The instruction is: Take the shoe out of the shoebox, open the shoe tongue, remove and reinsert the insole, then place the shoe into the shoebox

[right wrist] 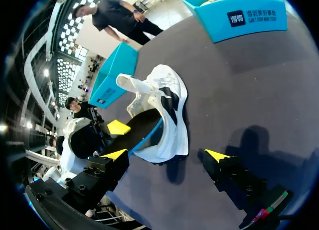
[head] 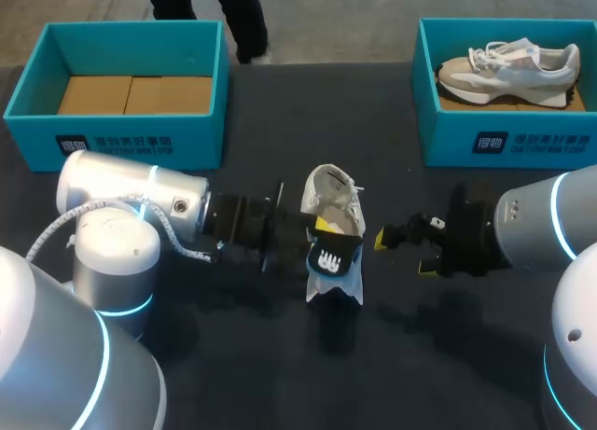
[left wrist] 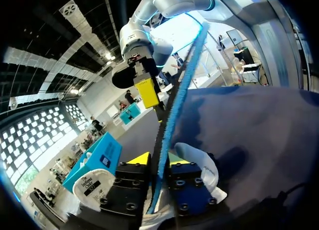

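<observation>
White low-top sneaker [head: 334, 201] sits on the dark tabletop [head: 280, 374] between both arms, left jaws pinching its black blue-edged insole [head: 330, 256], edge-on only in the left wrist view [left wrist: 175, 103], right jaws spread just beside it, teal cardboard shoeboxes [head: 140, 143] [head: 504, 148] well behind.

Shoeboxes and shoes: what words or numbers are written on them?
Left shoebox, front wall: white print on a dark label, too small to read.
Right shoebox, front wall: same kind of label, reading 得物.
Insole: a white mark, no letters legible.
White shoe on the table and sneaker in the right shoebox: no readable print.
</observation>
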Controlling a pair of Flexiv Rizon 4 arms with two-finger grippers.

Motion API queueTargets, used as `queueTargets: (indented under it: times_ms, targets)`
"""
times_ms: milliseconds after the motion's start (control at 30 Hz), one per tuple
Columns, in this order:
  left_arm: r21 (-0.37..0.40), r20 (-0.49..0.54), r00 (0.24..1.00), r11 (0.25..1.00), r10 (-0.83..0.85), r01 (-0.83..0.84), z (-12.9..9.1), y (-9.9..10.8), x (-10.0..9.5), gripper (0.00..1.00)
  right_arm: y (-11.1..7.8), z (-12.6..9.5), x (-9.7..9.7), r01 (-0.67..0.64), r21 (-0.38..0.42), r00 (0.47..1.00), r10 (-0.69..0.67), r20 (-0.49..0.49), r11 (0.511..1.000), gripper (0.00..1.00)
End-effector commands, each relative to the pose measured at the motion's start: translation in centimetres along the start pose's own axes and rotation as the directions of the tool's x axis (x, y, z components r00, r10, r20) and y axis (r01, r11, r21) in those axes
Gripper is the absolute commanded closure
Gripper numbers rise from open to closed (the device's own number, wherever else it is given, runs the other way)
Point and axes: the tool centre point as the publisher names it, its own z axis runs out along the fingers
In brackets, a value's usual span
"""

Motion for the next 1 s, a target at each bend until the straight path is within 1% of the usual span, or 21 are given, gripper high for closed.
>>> queueTargets:
  times_ms: [33, 433, 567, 733, 867, 900, 933, 967, 1000]
  targets:
    - [-0.007, -0.002, 1.000, 1.000, 0.002, -0.002, -0.2, -0.1, 0.4, 1.00, -0.1, -0.6, -0.2, -0.001, 0.004, 1.000, 0.001, -0.007, 1.000, 0.00]
    - [-0.037, 0.000, 1.000, 0.999, -0.008, 0.008, 0.4, 2.1, -0.4, 1.00, -0.1, -0.6, -0.2, -0.001, 0.004, 1.000, 0.001, -0.007, 1.000, 0.00]
    - [-0.053, -0.006, 1.000, 0.998, -0.016, 0.016, 0.9, 3.0, -0.6, 1.00, -0.1, -0.6, -0.2, -0.001, 0.004, 1.000, 0.001, -0.007, 1.000, 0.00]
    - [-0.065, -0.004, 1.000, 0.998, -0.021, 0.021, 1.0, 3.5, -0.7, 1.00, -0.1, -0.6, -0.2, -0.001, 0.004, 1.000, 0.001, -0.007, 1.000, 0.00]
    - [-0.082, -0.004, 1.000, 0.996, -0.024, 0.023, 0.6, 3.6, -0.7, 0.99, -0.1, -0.6, -0.2, -0.001, 0.004, 1.000, 0.001, -0.007, 1.000, 0.00]
    - [-0.082, -0.003, 1.000, 0.996, -0.024, 0.023, 0.4, 3.5, -0.7, 0.84, -0.1, -0.6, -0.2, -0.001, 0.004, 1.000, 0.001, -0.007, 1.000, 0.00]
    - [-0.083, -0.001, 1.000, 0.996, -0.023, 0.023, 0.3, 3.3, -0.7, 0.72, -0.1, -0.6, -0.2, -0.001, 0.004, 1.000, 0.001, -0.007, 1.000, 0.00]
    - [-0.083, 0.001, 1.000, 0.996, -0.021, 0.021, 0.2, 3.1, -0.6, 0.64, -0.1, -0.6, -0.2, -0.001, 0.004, 1.000, 0.001, -0.007, 1.000, 0.00]
    - [-0.080, -0.002, 1.000, 0.997, -0.017, 0.017, 0.1, 2.8, -0.6, 0.62, -0.1, -0.6, -0.2, -0.001, 0.004, 1.000, 0.001, -0.007, 1.000, 0.00]
